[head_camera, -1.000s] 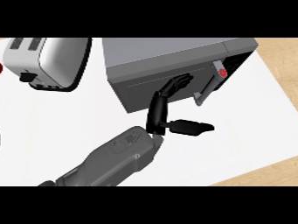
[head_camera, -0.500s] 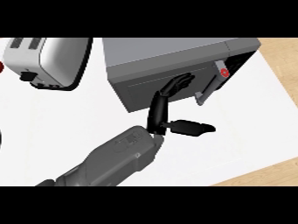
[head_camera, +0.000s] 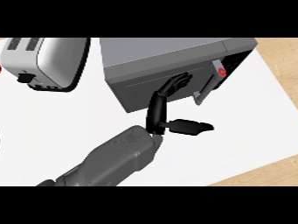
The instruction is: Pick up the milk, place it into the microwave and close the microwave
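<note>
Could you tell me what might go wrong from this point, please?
The left hand pushes with straight fingertips on the door of the grey box-shaped microwave; they might slide toward the handle before it latches. The push could also shift the microwave. No milk shows, so whether it is inside cannot be checked.

You get one view (the head's): it looks steeply down, close in, from before the microwave (head_camera: 171,65).
</note>
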